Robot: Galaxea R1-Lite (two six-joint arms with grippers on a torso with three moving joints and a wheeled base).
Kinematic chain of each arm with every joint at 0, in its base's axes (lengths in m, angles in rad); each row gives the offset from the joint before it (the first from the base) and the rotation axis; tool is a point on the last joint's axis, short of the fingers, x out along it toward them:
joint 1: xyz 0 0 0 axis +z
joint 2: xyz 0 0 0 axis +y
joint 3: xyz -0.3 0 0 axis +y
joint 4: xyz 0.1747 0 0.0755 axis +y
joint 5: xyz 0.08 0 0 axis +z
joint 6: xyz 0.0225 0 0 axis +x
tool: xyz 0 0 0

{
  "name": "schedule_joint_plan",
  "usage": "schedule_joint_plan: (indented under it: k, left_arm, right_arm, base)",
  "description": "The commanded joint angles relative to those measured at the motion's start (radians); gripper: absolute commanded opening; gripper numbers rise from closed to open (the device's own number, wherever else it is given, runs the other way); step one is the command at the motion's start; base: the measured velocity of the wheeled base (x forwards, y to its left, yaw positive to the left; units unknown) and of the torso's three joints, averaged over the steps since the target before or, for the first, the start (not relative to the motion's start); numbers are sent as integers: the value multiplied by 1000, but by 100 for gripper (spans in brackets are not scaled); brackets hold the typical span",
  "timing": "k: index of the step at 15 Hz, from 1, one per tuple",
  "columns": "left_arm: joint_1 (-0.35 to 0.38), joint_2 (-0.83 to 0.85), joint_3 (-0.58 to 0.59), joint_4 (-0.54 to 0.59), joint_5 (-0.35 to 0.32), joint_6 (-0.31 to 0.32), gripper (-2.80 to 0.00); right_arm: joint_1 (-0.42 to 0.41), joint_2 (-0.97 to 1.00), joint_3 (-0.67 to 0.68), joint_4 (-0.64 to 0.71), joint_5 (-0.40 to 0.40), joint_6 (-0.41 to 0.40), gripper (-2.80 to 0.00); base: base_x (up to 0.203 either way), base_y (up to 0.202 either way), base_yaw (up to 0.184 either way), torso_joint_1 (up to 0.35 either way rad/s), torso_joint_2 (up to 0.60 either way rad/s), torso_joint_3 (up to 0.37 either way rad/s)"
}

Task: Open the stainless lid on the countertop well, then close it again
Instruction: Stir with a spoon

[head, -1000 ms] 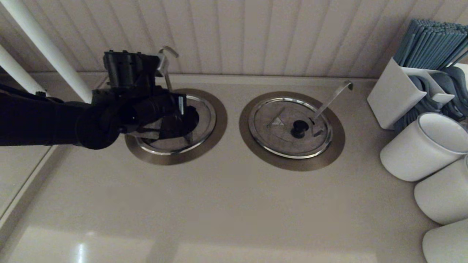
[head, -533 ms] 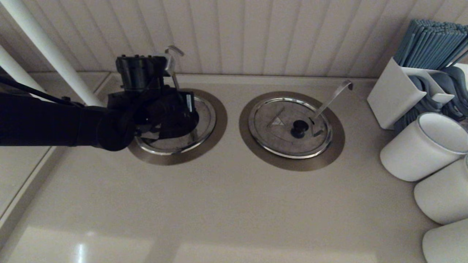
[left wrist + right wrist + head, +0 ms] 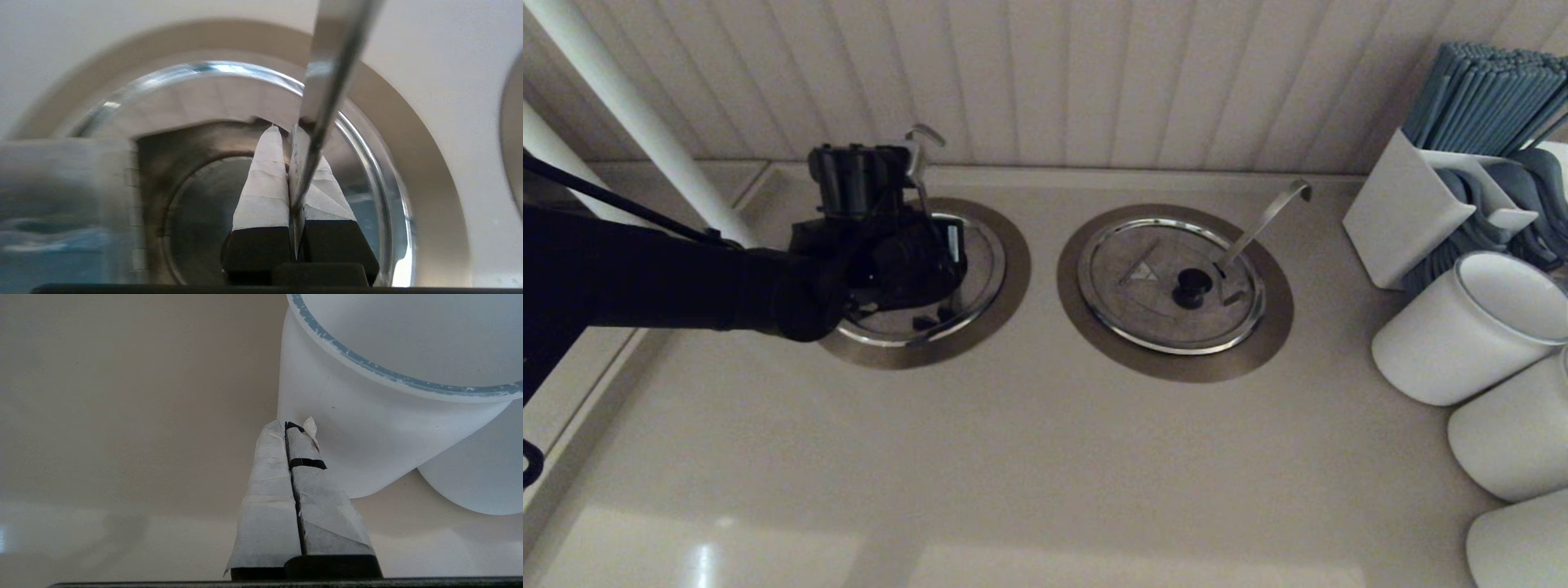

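Our left gripper (image 3: 286, 163) has its jaws closed on the ladle handle, low over the well (image 3: 1005, 286). Below and in front of the jaws the well looks dark and open; the lid (image 3: 229, 102) seems folded up just beyond the tips, w/ the ladle handle (image 3: 327, 90) between them. We judge: move slowly with that handle. Free room is on the counter (image 3: 1013, 457) behind the jaws. Right gripper (image 3: 292, 473), also closed, is parked near a white cup (image 3: 367, 437).
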Motion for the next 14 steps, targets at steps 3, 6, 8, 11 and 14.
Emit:
schedule_joint_plan:
  k: [3, 6, 8, 11, 14]
  left_arm:
    - [0, 26, -12, -4, 22, 0, -280]
    - [1, 35, -44, -6, 54, -3, 0]
    - [1, 38, -42, -48, 54, -2, 0]
    - [10, 49, -45, -88, 55, 6, 0]
    - [43, 47, -64, -82, 55, 6, 0]
  right_arm:
    - [0, 0, 0, 0, 1, -1, -280]
    - [0, 0, 0, 0, 1, -1, -280]
    - [0, 0, 0, 0, 1, 0, -280]
    - [0, 0, 0, 0, 1, -1, -280]
    - [0, 0, 0, 0, 1, -1, -280]
  base:
    - [0, 0, 0, 0, 0, 0]
    - [0, 0, 0, 0, 0, 0]
    - [0, 0, 0, 0, 0, 0]
    - [0, 0, 0, 0, 0, 0]
    - [0, 0, 0, 0, 0, 0]
